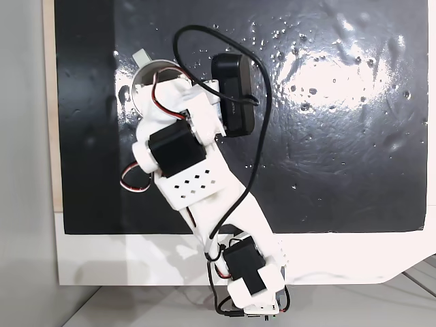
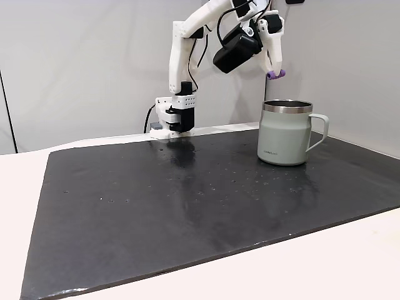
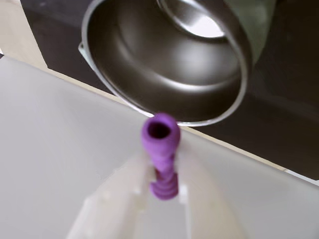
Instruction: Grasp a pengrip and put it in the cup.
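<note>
Claw (image 3: 162, 191) pinches pengrip (image 3: 160, 149) above cup (image 2: 286, 134), near its 12 o'clock rim. Risk: early release, pengrip clips rim, bounces onto worktop (image 2: 187, 200).

One pengrip (image 3: 160, 149) is showing, purple and ribbed, sitting between the two fingers of the single end effector (image 3: 162, 191). One cup (image 2: 286, 133) is standing on one black mat (image 2: 187, 206), which is lying on one desk (image 2: 350, 262). One arm (image 2: 187, 56) is reaching over them.
</note>
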Available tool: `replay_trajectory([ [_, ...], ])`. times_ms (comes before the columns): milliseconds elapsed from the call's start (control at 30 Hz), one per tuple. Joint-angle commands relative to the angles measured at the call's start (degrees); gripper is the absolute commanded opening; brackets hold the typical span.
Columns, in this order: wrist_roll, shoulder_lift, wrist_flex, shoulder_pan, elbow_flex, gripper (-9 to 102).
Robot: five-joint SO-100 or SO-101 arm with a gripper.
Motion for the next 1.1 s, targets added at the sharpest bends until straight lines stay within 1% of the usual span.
replay_trajectory([
  [0, 0.6, -0.1, -3.3, -0.1, -5.4, 0],
  [233, 0.5, -1.2, -4.0, -1.0, -6.0, 0],
  [267, 0.4, -1.3, -3.9, -1.1, -6.0, 2],
  [300, -0.1, -1.3, -3.5, -1.1, -6.0, 6],
  [400, -0.3, -0.9, -2.7, -1.1, -6.0, 29],
  [467, -0.8, -0.6, -2.5, -0.9, -6.0, 38],
  [567, -1.2, -0.6, -2.3, -0.6, -6.0, 40],
  [1067, -1.4, -0.7, -1.7, -0.7, -6.5, 39],
])
